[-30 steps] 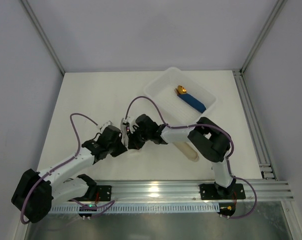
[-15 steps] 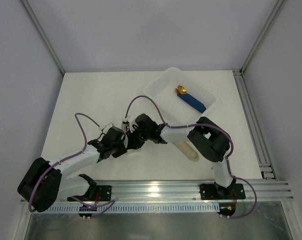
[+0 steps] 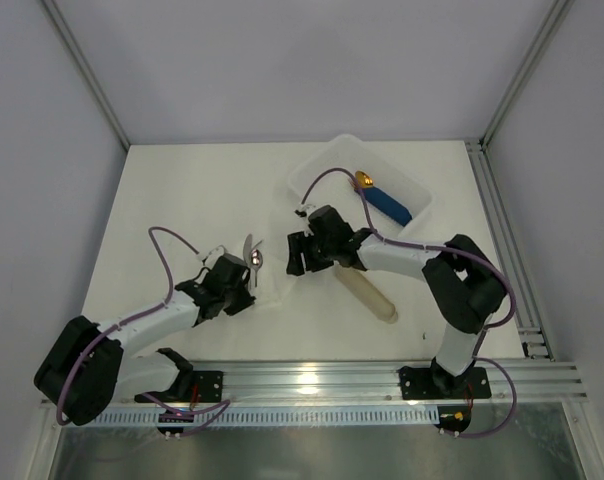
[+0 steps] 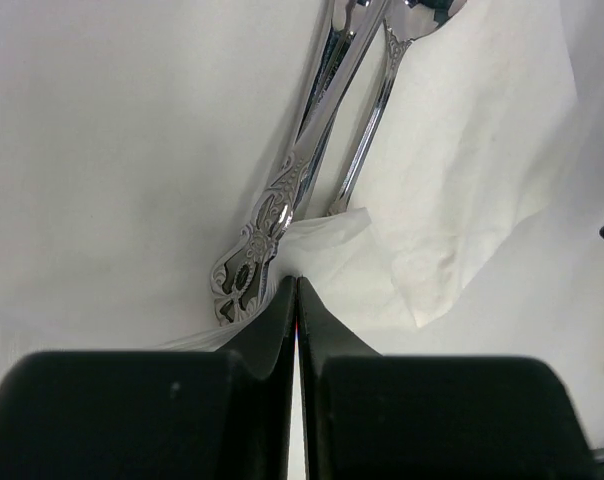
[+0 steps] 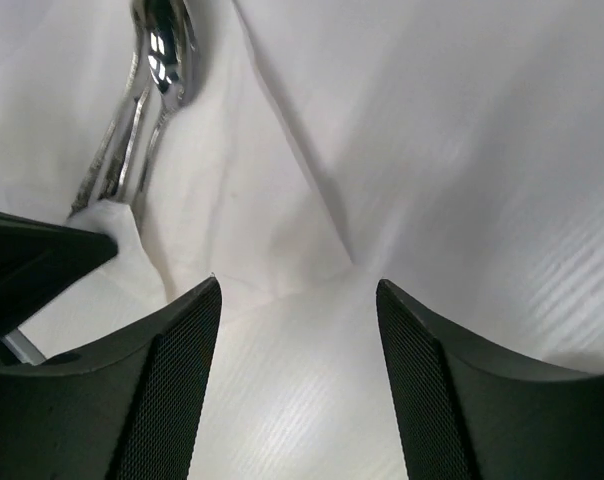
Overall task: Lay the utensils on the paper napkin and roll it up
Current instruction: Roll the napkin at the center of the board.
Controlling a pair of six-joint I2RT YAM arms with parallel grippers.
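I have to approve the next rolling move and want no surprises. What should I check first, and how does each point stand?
1. The utensils lie bunched side by side: ok.
2. The utensils rest fully on the paper napkin: cannot tell; their handle ends sit at its folded edge.
3. The left gripper is shut on the napkin's edge: ok, it looks pinched.
4. The right gripper is open and empty above the napkin: ok.
5. The napkin is wrapped around the utensils: not ok; it lies loosely creased beside them.
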